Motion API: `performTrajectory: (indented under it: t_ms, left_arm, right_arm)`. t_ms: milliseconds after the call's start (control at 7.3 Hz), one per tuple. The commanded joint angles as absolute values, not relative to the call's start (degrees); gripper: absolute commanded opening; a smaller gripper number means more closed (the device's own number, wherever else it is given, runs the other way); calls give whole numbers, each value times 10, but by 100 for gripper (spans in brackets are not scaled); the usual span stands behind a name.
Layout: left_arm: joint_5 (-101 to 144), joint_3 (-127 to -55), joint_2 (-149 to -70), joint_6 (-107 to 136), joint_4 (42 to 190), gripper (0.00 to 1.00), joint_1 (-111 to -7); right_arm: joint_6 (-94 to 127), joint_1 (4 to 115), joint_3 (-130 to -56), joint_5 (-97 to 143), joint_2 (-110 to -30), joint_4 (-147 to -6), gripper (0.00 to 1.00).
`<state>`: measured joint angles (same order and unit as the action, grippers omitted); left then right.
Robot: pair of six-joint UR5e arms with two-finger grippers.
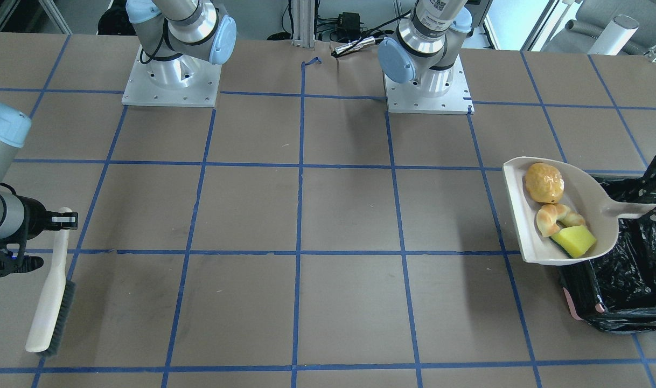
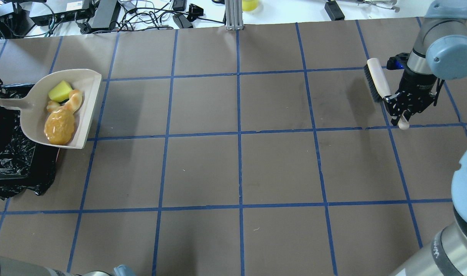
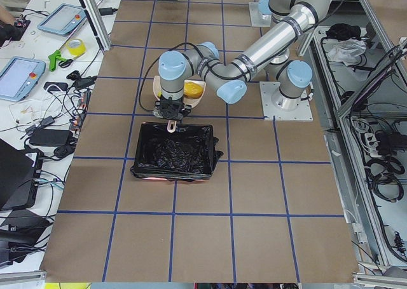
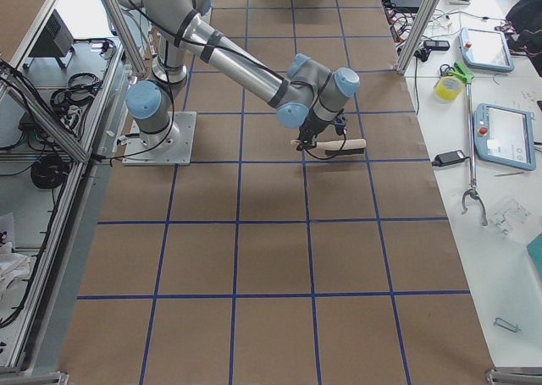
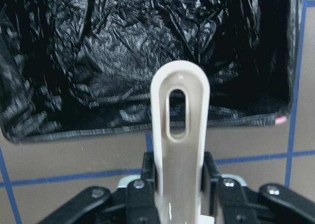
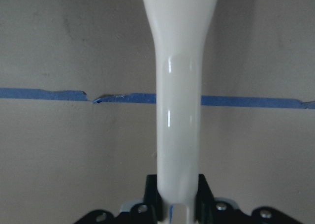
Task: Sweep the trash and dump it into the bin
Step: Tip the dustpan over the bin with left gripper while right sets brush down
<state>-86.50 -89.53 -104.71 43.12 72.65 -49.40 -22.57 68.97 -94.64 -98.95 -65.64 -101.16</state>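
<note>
My left gripper [image 5: 179, 177] is shut on the handle of the beige dustpan [image 2: 91, 107], which it holds at the edge of the bin [image 2: 11, 153]. The pan [image 1: 522, 215] carries all the trash: a golden-brown bread roll [image 1: 543, 182], a tan croissant piece [image 1: 554, 215] and a yellow-green sponge wedge [image 1: 574, 241]. The bin [image 5: 123, 51], lined with black plastic, lies open under the handle tip. My right gripper [image 2: 402, 111] is shut on the handle of the beige hand brush [image 2: 377, 82] far across the table.
The brush [image 1: 48, 302] lies low over the brown table [image 1: 328, 215], bristles sideways. Blue tape lines grid the table. Both arm bases [image 1: 172, 81] stand at the robot's edge. Cables and boxes [image 2: 103, 15] lie beyond the far edge.
</note>
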Motion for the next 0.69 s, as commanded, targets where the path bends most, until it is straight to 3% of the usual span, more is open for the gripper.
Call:
performTrajectory:
  t_ms: [0, 137, 274, 411, 548]
  left_arm:
    - [-887, -855, -1065, 357, 725, 0, -469]
    - [-887, -846, -1075, 332, 722, 0, -455]
    - [-887, -825, -1091, 309, 718, 0, -444]
    - [-888, -800, -1106, 279, 718, 0, -440]
    - [-888, -782, -1121, 252, 715, 0, -431]
  right_arm:
    - [-229, 685, -960, -992, -657, -1020, 0]
    - [-229, 685, -960, -991, -657, -1021, 2]
    - [-229, 685, -959, -988, -656, -1038, 16]
    - [-236, 685, -960, -988, -655, -1055, 44]
    - [-238, 685, -959, -991, -655, -1073, 85]
